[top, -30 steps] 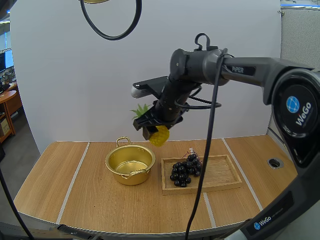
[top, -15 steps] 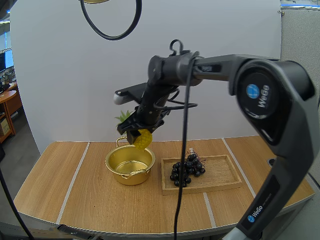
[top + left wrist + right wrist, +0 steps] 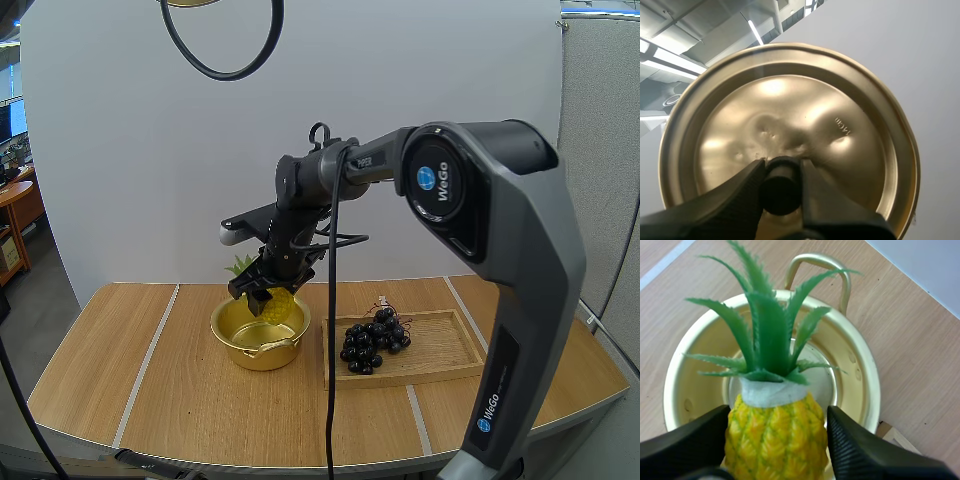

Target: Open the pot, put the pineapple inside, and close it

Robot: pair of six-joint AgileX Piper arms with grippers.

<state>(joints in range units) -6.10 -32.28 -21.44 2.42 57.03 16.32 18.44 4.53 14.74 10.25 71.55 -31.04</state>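
A gold pot stands open on the wooden table, left of the tray. My right gripper is shut on a yellow pineapple with green leaves, holding it just above the pot's mouth. From the right wrist, the pineapple sits between the two black fingers, its leaves pointing over the pot's hollow. My left gripper is shut on the black knob of the gold lid, held up in the air.
A wooden tray with a bunch of dark grapes lies right of the pot. The pot's far handle stands up behind the pineapple. Bare tabletop stretches left and in front of the pot.
My right arm has carried the pineapple leftward and down, from above the gap between pot and tray to just over the pot's mouth.
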